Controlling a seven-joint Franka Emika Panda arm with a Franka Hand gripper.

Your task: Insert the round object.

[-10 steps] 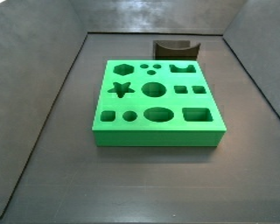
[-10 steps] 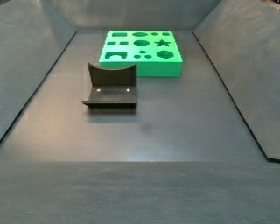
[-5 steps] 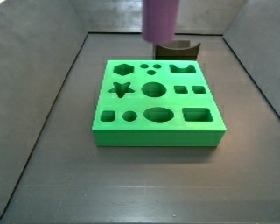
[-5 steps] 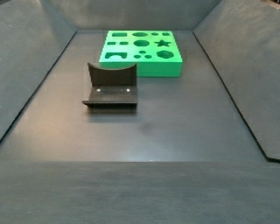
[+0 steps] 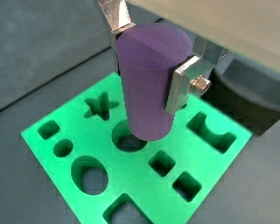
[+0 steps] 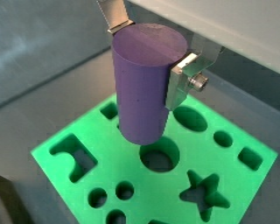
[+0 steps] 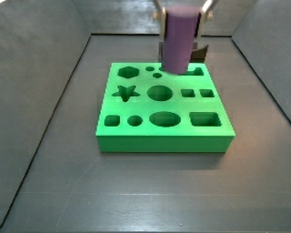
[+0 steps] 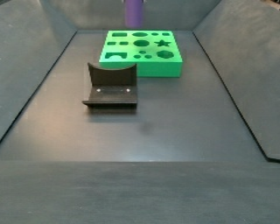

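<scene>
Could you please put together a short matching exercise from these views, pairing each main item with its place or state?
Things:
1. purple cylinder peg
2. green block
3. fixture
4. gripper

Places or states:
A. lying flat on the floor, full of shaped holes
B. held upright above the block
C. standing on the floor beside the block
D. shut, above the block

Pairs: 1-B, 2-A, 3-C, 4-D
</scene>
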